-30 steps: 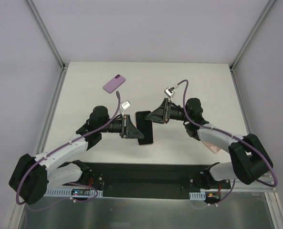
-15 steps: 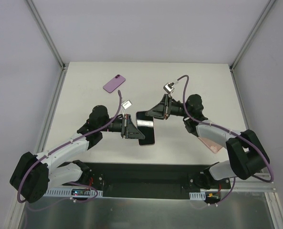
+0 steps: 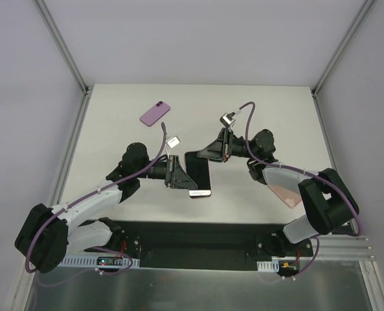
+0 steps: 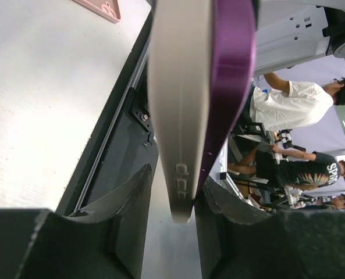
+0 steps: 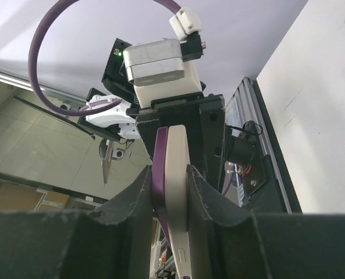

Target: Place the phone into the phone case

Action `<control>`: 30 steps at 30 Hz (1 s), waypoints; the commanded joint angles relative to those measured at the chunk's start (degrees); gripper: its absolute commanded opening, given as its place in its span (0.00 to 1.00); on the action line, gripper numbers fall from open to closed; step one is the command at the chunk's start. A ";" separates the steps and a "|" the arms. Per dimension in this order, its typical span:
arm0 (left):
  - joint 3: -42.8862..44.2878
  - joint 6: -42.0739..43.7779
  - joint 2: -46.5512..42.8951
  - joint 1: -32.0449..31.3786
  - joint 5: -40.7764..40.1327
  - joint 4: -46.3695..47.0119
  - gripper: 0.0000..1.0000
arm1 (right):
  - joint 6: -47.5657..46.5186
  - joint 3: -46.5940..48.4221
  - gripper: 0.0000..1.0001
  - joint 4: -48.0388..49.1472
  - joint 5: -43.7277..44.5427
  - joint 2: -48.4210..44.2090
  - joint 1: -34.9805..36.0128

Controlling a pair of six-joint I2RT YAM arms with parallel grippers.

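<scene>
The phone (image 3: 199, 175), dark screen up, is held above the table between both grippers. In the left wrist view its pale edge (image 4: 178, 104) has a purple phone case (image 4: 233, 70) against one face. My left gripper (image 3: 182, 173) is at the phone's left side, and its jaws (image 4: 175, 174) are part open around phone and case. My right gripper (image 3: 212, 154) clamps the far end. In the right wrist view its jaws (image 5: 169, 171) press on the pale phone (image 5: 175, 174) and the purple case (image 5: 159, 168) together.
A second purple phone-shaped item (image 3: 155, 113) lies at the back left of the white table (image 3: 114, 129). A pink case (image 3: 287, 194) lies under my right forearm and also shows in the left wrist view (image 4: 99, 7). The black base rail (image 3: 198, 236) runs along the near edge.
My right gripper has closed on the phone's far end. The phone has turned from tilted to nearly level, and its near end has moved a little right. My left gripper has opened a little.
</scene>
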 commanded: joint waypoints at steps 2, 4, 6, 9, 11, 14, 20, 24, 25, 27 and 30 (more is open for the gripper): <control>-0.95 -2.82 1.66 1.03 -1.68 3.30 0.31 | 3.97 0.72 0.03 12.88 -0.18 -1.51 -0.18; -1.91 -5.19 2.53 1.39 -1.24 7.69 0.17 | 3.88 0.54 0.11 12.79 -0.79 -1.77 -0.10; -2.44 -6.51 3.15 1.48 -0.89 10.33 0.08 | 4.50 0.28 0.28 12.79 -0.71 -1.86 -0.27; -2.44 -6.87 4.21 1.48 -0.88 10.34 0.01 | 5.03 0.11 0.46 12.44 -0.09 -1.69 -0.71; -2.71 -6.96 4.47 1.56 -1.41 10.16 0.00 | 4.59 -0.33 0.49 12.00 0.00 -1.33 -0.80; -3.50 -7.40 3.69 1.92 -2.99 9.55 0.00 | 2.75 -1.65 0.45 10.78 -0.18 -0.98 -0.97; -4.64 -6.96 -0.36 3.15 -7.74 6.21 0.00 | -9.07 -3.50 0.38 -3.66 -0.88 -5.37 -1.06; -3.94 -6.78 -0.98 3.15 -7.92 4.80 0.00 | -26.45 -0.97 0.32 -27.85 0.25 -11.87 -0.45; -3.76 -6.87 -0.89 3.15 -7.74 4.80 0.00 | -29.92 0.01 0.25 -33.03 0.78 -14.40 -0.19; -3.59 -6.96 -0.80 3.15 -7.56 5.33 0.00 | -35.81 1.77 0.20 -42.91 1.75 -16.88 0.69; -3.50 -7.13 -0.63 3.15 -6.42 6.82 0.00 | -35.84 2.21 0.20 -43.37 -0.17 -16.81 1.22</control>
